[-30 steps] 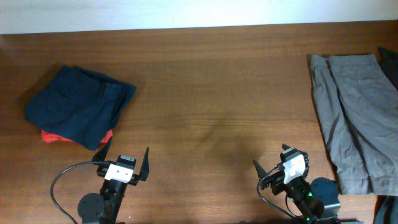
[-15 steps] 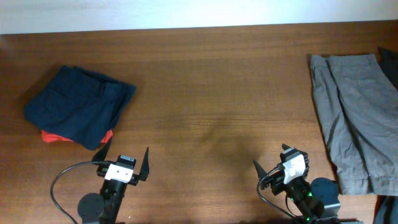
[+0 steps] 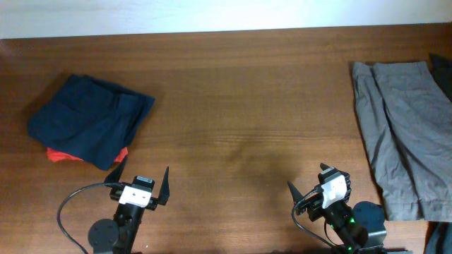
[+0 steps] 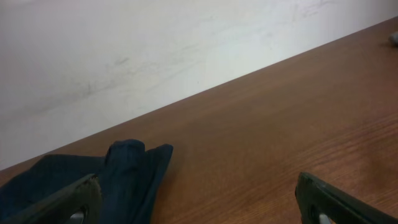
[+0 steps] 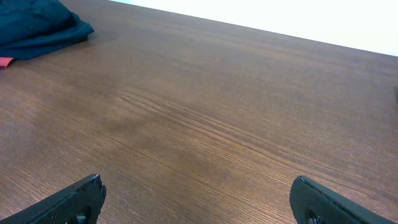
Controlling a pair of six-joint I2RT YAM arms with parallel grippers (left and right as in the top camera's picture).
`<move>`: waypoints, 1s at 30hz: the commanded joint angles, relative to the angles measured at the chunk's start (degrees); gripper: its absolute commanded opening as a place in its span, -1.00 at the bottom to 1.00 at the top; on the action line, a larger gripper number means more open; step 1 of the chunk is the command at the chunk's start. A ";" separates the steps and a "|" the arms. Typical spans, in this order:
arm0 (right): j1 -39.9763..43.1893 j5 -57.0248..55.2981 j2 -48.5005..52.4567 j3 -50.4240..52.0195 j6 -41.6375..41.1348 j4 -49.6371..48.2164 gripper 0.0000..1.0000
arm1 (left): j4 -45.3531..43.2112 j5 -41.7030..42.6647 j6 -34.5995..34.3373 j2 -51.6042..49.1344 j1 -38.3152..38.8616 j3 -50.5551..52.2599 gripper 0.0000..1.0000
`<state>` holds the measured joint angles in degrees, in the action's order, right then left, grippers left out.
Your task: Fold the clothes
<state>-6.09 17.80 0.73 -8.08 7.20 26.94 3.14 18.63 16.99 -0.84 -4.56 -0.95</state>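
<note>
A folded navy garment (image 3: 88,118) lies at the table's left on top of a folded red one (image 3: 63,155); the navy one also shows in the left wrist view (image 4: 93,177) and the right wrist view (image 5: 37,28). Grey shorts (image 3: 402,130) lie spread flat at the right edge. My left gripper (image 3: 141,185) is open and empty near the front edge, below the navy pile; it also shows in the left wrist view (image 4: 199,202). My right gripper (image 3: 314,185) is open and empty near the front edge, left of the shorts; it also shows in the right wrist view (image 5: 196,202).
A dark garment (image 3: 442,67) peeks in at the far right edge beyond the shorts. The wooden table (image 3: 247,106) runs back to a white wall (image 4: 155,50). Cables loop by both arm bases at the front.
</note>
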 commanded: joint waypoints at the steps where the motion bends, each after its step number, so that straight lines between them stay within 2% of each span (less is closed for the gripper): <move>1: -0.26 -0.50 -0.52 0.37 -0.63 0.07 0.98 | 0.07 -0.22 0.61 0.17 0.28 0.42 0.99; 8: -0.26 -0.28 -0.52 0.37 -0.68 0.07 0.98 | 0.11 -0.44 -2.99 -0.35 0.28 0.42 0.99; 15: -0.26 0.13 -0.37 -3.15 -11.45 -1.44 0.97 | 1.01 0.46 -22.62 -2.60 0.28 -0.61 0.99; 18: -0.26 0.13 1.55 -7.74 -16.37 -0.13 0.98 | 1.86 3.74 -23.04 -4.52 0.28 -2.71 0.99; 22: -0.26 -0.28 8.96 -15.47 -16.94 4.11 0.97 | 7.37 3.58 -22.97 -9.68 0.28 -10.01 0.99; 26: -0.24 -0.52 21.70 -24.83 -16.68 9.27 0.98 | 15.76 3.48 -22.62 -19.34 0.28 -22.91 0.99; 30: -0.26 -0.28 37.46 -37.66 -14.47 15.41 0.97 | 26.77 3.43 -15.85 -31.98 0.28 -38.93 0.99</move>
<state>-6.09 17.82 29.76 -37.87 -7.94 40.82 26.70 21.26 -3.14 -26.17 -4.56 -30.81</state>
